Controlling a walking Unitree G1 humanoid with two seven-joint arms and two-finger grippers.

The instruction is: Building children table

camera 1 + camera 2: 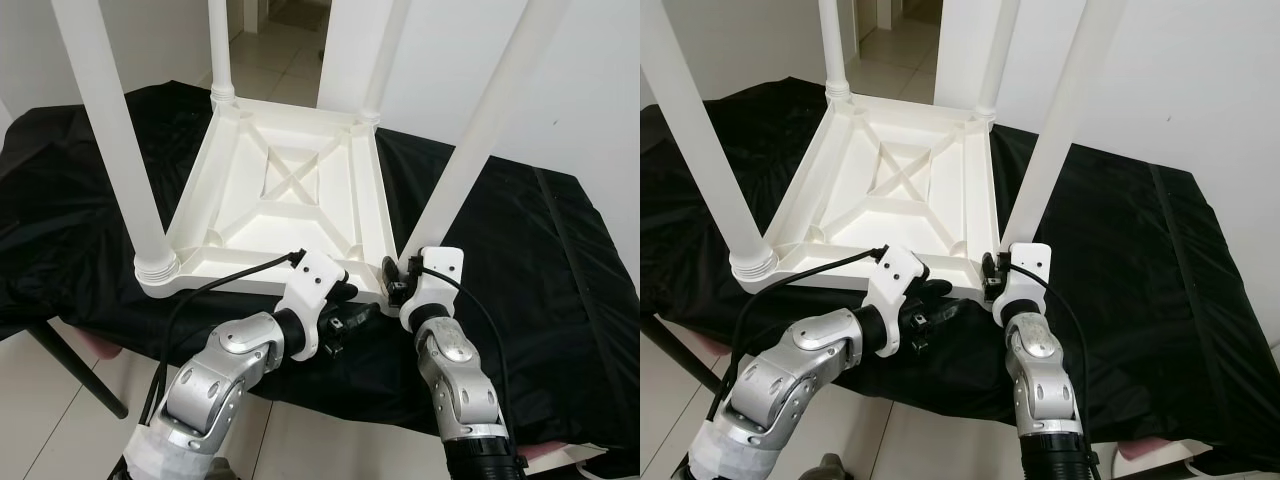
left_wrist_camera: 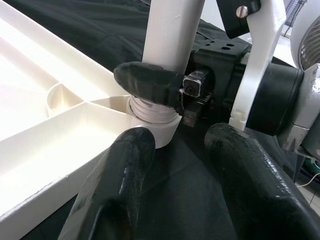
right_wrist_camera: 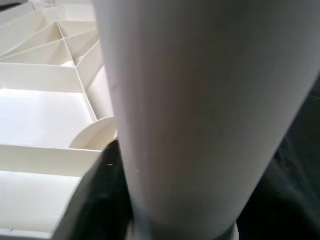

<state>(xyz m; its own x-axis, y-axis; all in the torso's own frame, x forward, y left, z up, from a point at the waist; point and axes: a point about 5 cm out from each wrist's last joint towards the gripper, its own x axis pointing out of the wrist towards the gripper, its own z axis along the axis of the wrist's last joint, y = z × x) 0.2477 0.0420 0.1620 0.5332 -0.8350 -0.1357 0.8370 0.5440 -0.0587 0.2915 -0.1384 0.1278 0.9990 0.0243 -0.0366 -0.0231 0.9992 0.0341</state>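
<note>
A white plastic table (image 1: 290,200) lies upside down on black cloth (image 1: 540,260), its ribbed underside up and four smooth round legs rising. The right gripper (image 1: 398,277) clamps the near-right leg (image 1: 480,140) at its threaded base. The left gripper (image 1: 350,305) rests spread beside it.

White table (image 1: 290,190), black cloth (image 1: 520,240)

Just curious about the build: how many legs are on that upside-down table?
4, one at each corner: near left leg, far left leg, far right leg, near right leg, gripped at its base by the right gripper.
</note>
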